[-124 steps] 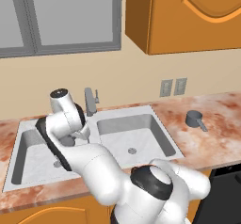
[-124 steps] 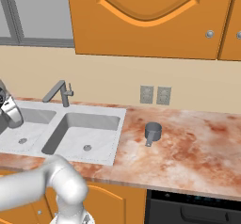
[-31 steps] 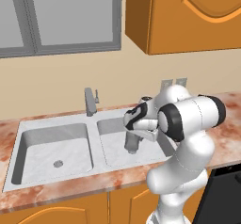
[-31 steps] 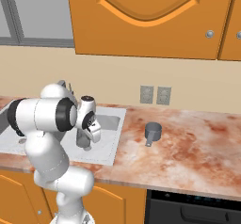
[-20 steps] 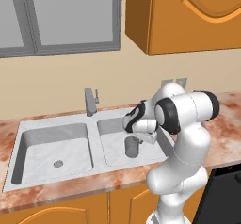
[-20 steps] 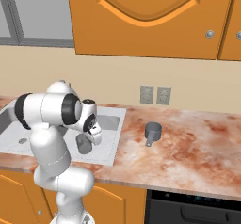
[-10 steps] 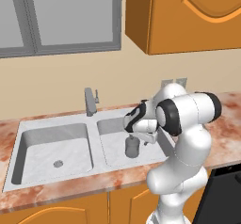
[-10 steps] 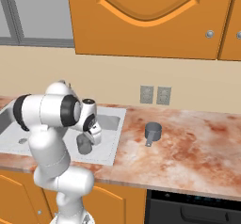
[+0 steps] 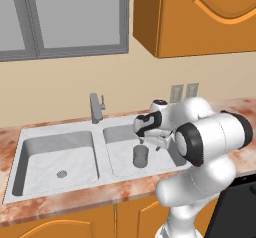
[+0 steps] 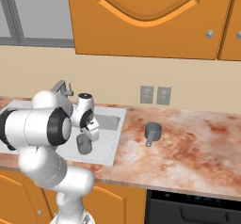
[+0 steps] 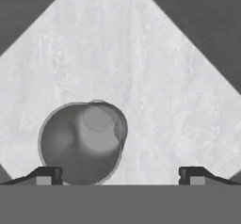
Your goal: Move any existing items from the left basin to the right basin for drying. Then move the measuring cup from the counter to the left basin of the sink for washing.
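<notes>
The sink is taken as the landmark. A dark grey tumbler is seen standing upright on the floor of the right basin of the sink, toward that basin's front. From the right base view the same tumbler is seen inside the right basin, partly screened by the white arm.

The gripper is held just above the tumbler, over the right basin. In the hand view the two finger tips are seen spread wide apart, and the open mouth of the tumbler lies below them, nearer to the left tip than to the right one. Nothing is clamped between the fingers, and the pale marbled basin floor is seen around the tumbler.

The left basin of the sink is shown with its round drain bare. The faucet is set upright at the sink's middle back.

The measuring cup is found on the counter, well to the right of the sink, with its short handle pointed toward the counter's front edge. Two wall outlets are placed on the wall behind it.
</notes>
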